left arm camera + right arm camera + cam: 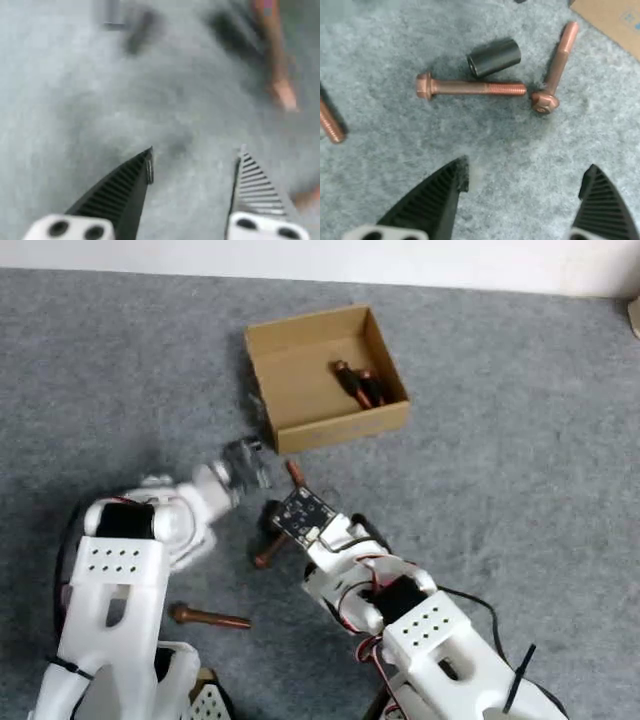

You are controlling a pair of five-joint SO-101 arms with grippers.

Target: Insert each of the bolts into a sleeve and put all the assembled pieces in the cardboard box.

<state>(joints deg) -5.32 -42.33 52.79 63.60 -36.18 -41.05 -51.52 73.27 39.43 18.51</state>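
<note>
Bolts [470, 88] | we see three loose on tabletop [520, 440], two beside black sleeve [494, 57], near cardboard box [345, 430] holding assembled pieces [358, 385] | left jaws spread | right jaws spread above them

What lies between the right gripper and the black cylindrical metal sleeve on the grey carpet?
A copper flanged bolt lies crosswise on the grey carpet between the open right gripper and the black cylindrical sleeve, close against the sleeve. A second copper bolt lies just to one side. Nothing covers the sleeve.
</note>
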